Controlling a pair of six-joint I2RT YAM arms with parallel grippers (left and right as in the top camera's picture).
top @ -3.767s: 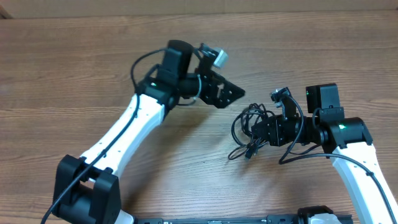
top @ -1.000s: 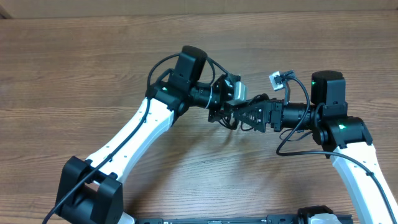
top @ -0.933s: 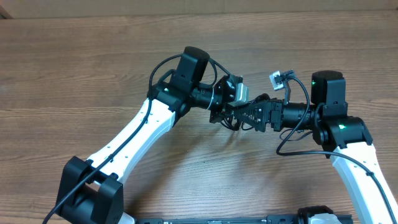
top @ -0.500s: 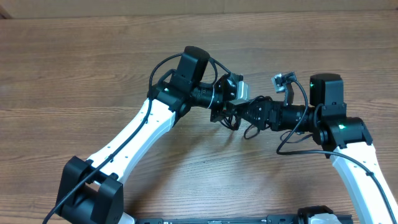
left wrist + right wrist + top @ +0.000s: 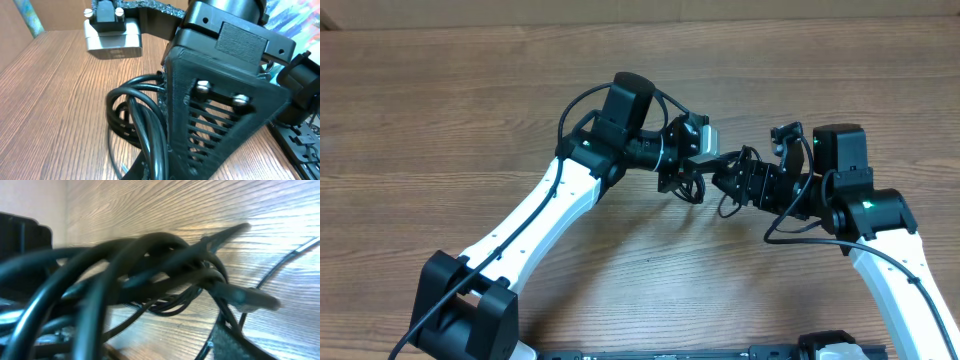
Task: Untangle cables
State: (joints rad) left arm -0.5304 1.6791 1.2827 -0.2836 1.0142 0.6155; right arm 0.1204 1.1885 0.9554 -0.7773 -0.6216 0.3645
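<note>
**Separation step: both arms meet at the cables (image 5: 150, 134).**
The left gripper (image 5: 706, 165) is clamped fully closed on the tangled cables, which loop just beside and beneath it. The right gripper (image 5: 728, 182) faces the left gripper from just across the bundle; its grip cannot be determined. Both forearms angle inward. Probable next move: secure one strand, then draw it away from the left gripper.

Black cables (image 5: 145, 120), brown wood-grain table (image 5: 430, 110), white arms (image 5: 535, 215), perhaps grey plug (image 5: 252, 299)

Wood-grain table (image 5: 440, 100), black cables (image 5: 148, 131) held above it
</note>
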